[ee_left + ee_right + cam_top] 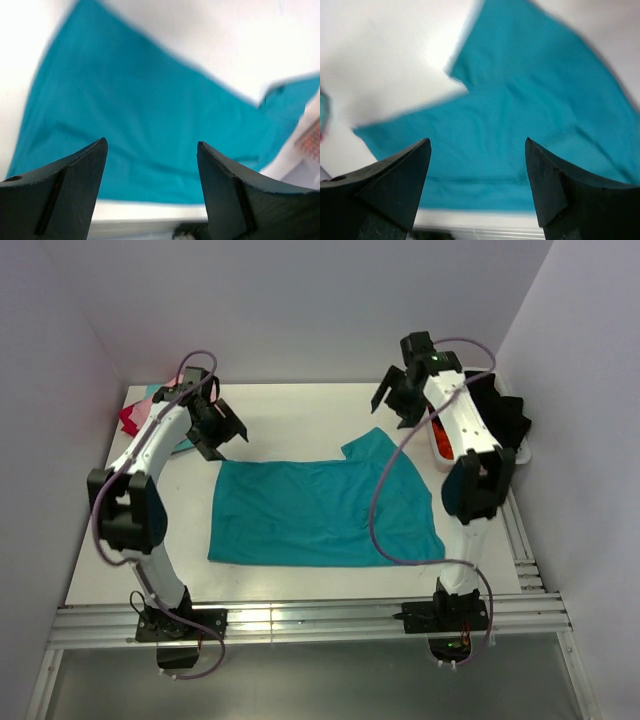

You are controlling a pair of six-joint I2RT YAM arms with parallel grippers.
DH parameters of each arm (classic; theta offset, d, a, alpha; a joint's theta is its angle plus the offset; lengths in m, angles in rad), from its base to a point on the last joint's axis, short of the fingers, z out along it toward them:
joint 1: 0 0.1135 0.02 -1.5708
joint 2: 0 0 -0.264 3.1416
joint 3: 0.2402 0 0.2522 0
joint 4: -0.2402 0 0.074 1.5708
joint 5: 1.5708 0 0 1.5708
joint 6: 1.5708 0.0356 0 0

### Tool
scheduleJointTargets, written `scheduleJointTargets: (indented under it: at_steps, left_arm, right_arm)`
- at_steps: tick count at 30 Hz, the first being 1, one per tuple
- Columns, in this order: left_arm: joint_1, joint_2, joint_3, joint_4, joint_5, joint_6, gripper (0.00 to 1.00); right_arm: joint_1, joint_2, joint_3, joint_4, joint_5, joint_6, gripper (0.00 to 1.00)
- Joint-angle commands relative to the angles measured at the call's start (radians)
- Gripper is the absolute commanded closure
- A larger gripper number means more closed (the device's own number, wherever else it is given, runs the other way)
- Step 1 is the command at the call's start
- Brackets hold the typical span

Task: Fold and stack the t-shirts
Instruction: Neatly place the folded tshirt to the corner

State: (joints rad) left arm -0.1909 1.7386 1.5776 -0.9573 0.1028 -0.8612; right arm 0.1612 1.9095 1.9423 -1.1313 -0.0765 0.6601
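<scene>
Both wrist views are motion-blurred, so cloth edges are soft and the weave is unreadable. The teal t-shirt [320, 512] lies mid-table, spread flat as a rough rectangle. One sleeve flap sticks out toward the far right and light wrinkles run across the right half. The collar is not discernible. It is soft matte cloth in a single colour.

The left pincer [152, 167] is open and empty. Its black wedge-shaped fingers [65, 192] are spread wide and off the cloth, near the shirt's far-left corner. The right pincer [477, 167] is also spread apart with nothing between the jaws, up over the table [300, 410] beyond the sleeve.

The pile of shirts [133, 420] sits at the far-left corner, mostly hidden behind the left arm. Only pink-red and lighter teal bits show, and the count can't be told. The basket [522, 452] at the right edge is largely covered by the right arm and a dark item [500, 410]. An orange-red patch [440, 440] sits beside the arm, what it is unclear.

The table is white, smooth and matte. Aluminium rails [320, 620] run along the near edge and right side. Pale lavender walls [300, 300] enclose three sides.
</scene>
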Motion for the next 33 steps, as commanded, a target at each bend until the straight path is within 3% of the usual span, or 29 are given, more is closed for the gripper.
scheduleJointTargets:
  at_steps: [1,4,9,13,24,33]
  left_arm:
    - [0.051,0.125,0.189,0.014,0.018,0.068,0.23]
    - [0.076,0.213,0.258,-0.009,0.024,0.09,0.26]
    - [0.103,0.199,0.197,0.067,0.078,0.083,0.28]
    - [0.113,0.191,0.141,0.094,0.101,0.096,0.29]
    - [0.113,0.187,0.102,0.098,0.141,0.146,0.32]
    - [0.116,0.156,0.045,0.091,0.141,0.194,0.33]
  right_arm:
    - [-0.005,0.217,0.28,-0.064,-0.017,-0.065,0.18]
    - [-0.028,0.372,0.431,-0.079,-0.029,-0.073,0.18]
    - [-0.063,0.46,0.376,0.034,-0.062,-0.059,0.19]
    - [-0.066,0.546,0.428,0.054,-0.052,-0.051,0.2]
    - [-0.068,0.625,0.452,0.153,0.055,-0.004,0.21]
    - [-0.034,0.711,0.494,0.165,0.026,0.073,0.26]
